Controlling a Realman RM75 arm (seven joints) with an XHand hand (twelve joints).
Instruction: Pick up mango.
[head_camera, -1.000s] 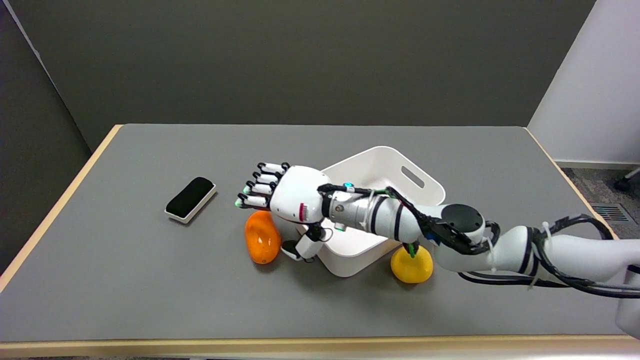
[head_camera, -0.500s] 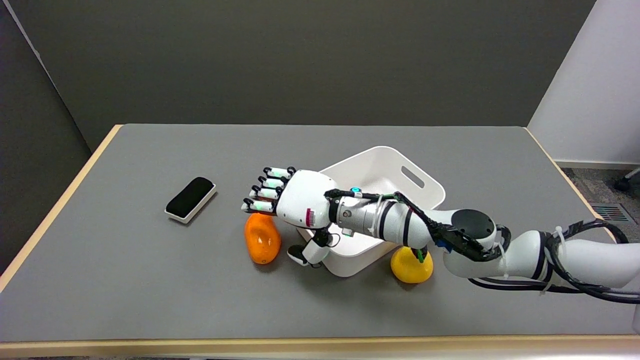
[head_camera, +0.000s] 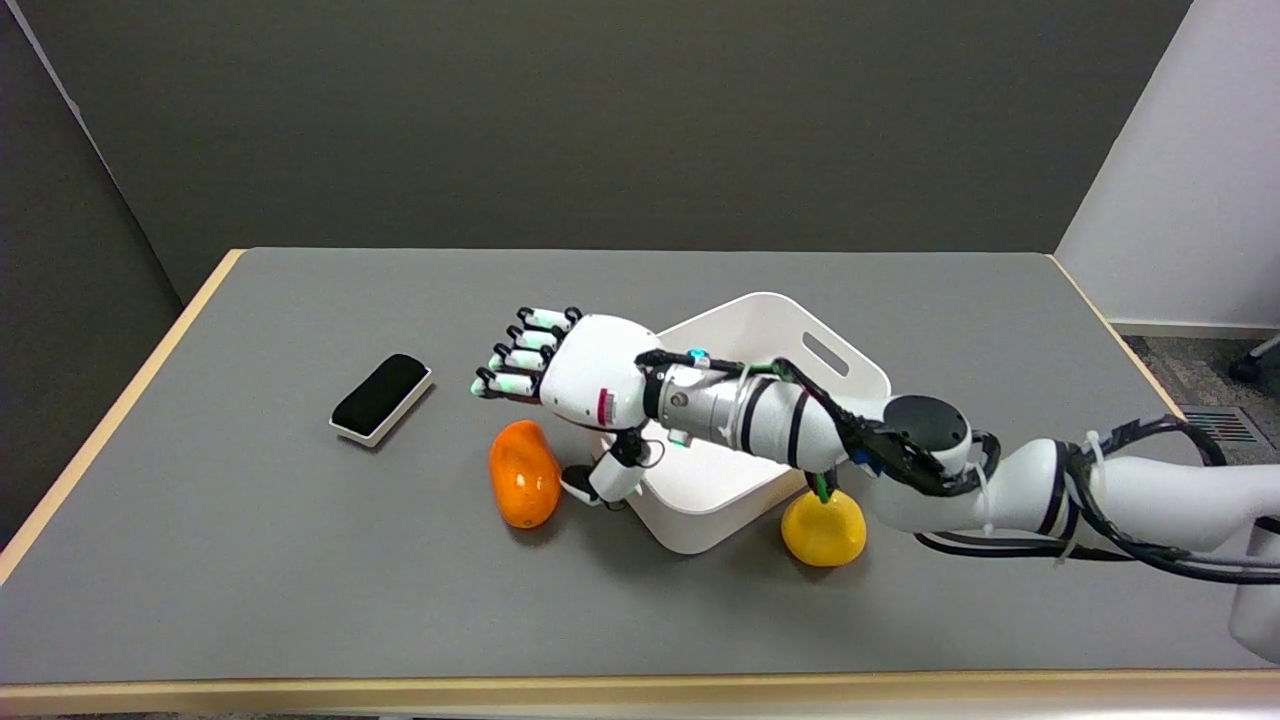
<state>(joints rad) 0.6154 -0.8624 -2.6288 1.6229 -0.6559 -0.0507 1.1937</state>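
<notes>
While the mango lies on the desk left of the white bin, the right hand hovers above it. Fingers spread, holding nothing; thumb looks just beside the fruit, contact unclear.

Even, bright overhead light, no harsh glare. Soft shadows sit tight under the mango, the bin and the yellow fruit. A faint sheen shows on the mango's skin and on the white hand. Focus is sharp across the table; the straight edges barely bend.
</notes>
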